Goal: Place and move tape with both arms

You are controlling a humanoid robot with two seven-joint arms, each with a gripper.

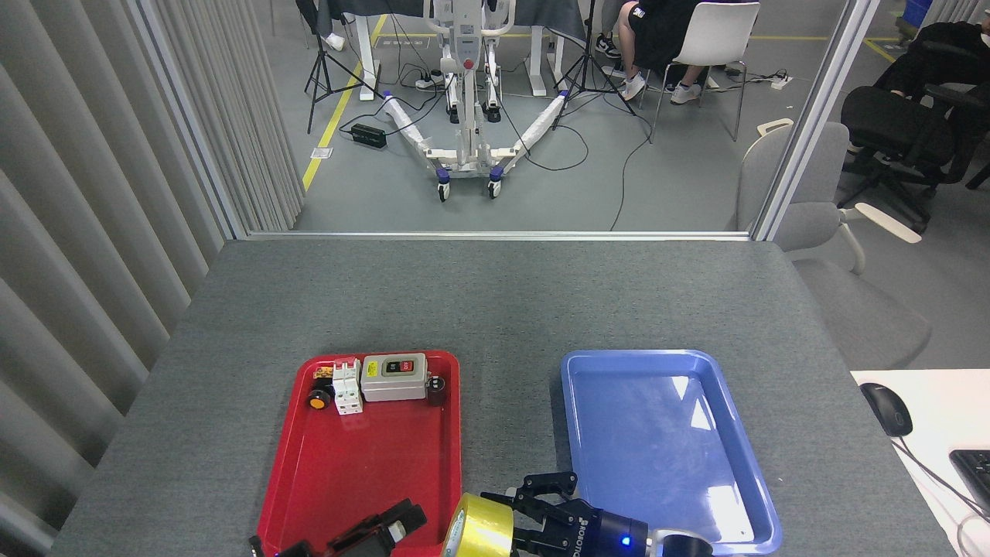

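Evidently the tape is being held above the bench (pixel 495 309), in the gap between the red tray (pixel 363 464) and blue tray (pixel 665 433): right end effector (pixel 517 520) clamped on the tape (pixel 481 530); left end effector (pixel 390 527), at its nine o'clock, near but apart, open and empty. Next, right must set the roll in the blue tray.

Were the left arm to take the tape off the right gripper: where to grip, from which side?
Probably the left-facing rim of the tape. The right gripper clamps its right side, so only the left half is free. The roll stands tilted on edge, core opening facing left toward the left gripper, which can pinch the wall there.
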